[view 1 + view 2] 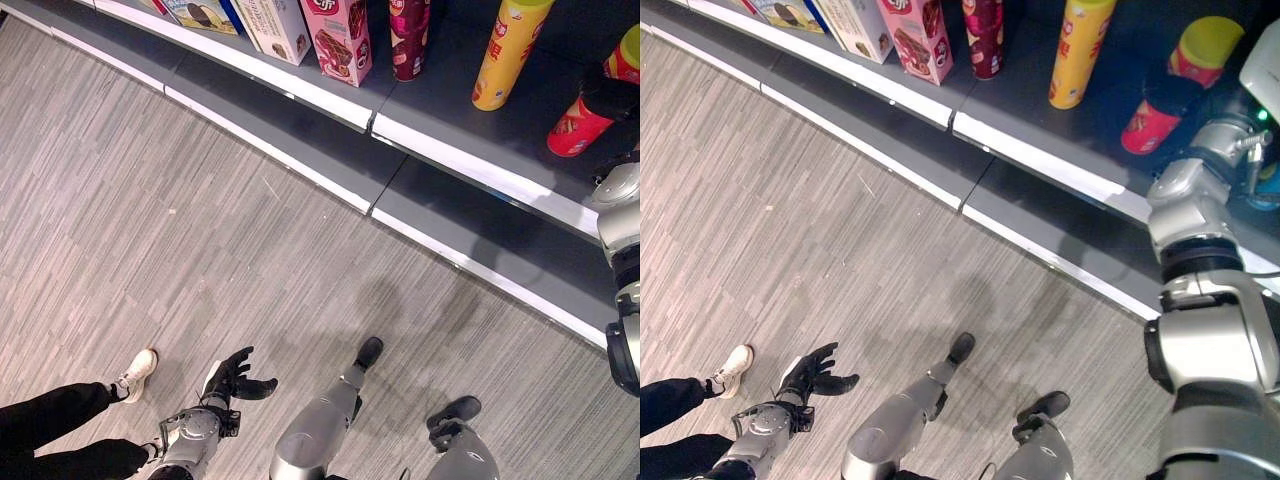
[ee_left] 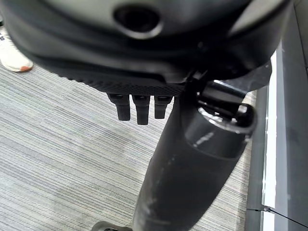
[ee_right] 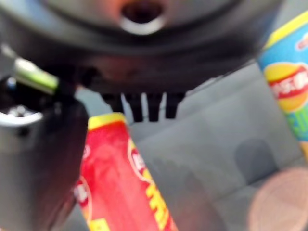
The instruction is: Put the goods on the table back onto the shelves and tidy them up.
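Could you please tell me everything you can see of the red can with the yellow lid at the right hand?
The red can is a tall tube with a yellow lid and printed snack graphics. It stands upright on the dark shelf, right of the upright yellow can. The right hand is open at its upper part.

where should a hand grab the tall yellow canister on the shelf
Grip the tall yellow canister around its middle, coming from the aisle side: it stands upright on the dark shelf, with open gaps on both sides for fingers and thumb.
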`<state>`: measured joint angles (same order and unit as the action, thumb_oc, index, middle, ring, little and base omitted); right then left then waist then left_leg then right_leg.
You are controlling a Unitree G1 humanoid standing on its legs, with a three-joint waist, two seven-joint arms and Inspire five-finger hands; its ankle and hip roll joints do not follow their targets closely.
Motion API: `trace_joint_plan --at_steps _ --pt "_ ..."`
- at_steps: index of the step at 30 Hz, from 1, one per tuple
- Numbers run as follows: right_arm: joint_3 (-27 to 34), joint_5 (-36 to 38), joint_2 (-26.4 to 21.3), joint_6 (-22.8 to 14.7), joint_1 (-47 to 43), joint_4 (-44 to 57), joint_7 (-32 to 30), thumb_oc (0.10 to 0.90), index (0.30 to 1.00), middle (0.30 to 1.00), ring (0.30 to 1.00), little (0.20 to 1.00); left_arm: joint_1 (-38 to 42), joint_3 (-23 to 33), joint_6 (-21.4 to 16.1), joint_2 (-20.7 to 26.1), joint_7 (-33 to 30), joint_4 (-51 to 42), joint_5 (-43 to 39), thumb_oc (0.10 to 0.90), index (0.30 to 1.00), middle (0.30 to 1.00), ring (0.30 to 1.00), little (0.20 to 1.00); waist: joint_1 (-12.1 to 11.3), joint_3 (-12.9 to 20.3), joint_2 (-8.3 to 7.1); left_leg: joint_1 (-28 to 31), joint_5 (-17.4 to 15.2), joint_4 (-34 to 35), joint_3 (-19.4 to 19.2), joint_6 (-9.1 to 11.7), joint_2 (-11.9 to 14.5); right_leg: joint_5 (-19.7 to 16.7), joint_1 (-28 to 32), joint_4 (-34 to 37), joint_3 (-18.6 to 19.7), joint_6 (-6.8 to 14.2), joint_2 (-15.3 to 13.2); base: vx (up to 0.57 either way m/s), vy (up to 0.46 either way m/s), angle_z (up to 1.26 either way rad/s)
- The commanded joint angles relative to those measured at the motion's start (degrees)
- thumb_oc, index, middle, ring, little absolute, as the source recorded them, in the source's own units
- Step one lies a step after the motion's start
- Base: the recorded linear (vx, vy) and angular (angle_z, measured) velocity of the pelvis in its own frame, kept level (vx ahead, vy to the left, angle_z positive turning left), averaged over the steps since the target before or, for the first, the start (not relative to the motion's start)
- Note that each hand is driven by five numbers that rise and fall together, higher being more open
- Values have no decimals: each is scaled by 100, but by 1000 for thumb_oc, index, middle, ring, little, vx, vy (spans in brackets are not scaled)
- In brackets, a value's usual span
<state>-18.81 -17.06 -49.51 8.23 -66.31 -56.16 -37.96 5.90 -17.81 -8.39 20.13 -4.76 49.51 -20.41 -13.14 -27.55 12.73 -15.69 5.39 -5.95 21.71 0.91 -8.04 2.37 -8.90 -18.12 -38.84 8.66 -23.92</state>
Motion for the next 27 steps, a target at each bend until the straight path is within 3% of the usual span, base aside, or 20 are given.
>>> trace_joint_plan --at_steps 1,27 --pt "-436 -408 -135 -98 -763 198 -292 800 900 900 900 900 -87 -97 -121 325 -262 268 -96 800 900 900 900 900 -105 210 -377 394 -129 933 320 7 234 -76 -355 -888 373 564 -587 0 0 0" --pt "-695 -688 -214 9 -902 160 -192 800 900 900 900 900 -46 -56 -126 322 -267 363 -132 800 900 900 900 900 -46 171 -440 417 -126 969 333 5 247 -77 -385 -938 382 559 -601 0 0 0"
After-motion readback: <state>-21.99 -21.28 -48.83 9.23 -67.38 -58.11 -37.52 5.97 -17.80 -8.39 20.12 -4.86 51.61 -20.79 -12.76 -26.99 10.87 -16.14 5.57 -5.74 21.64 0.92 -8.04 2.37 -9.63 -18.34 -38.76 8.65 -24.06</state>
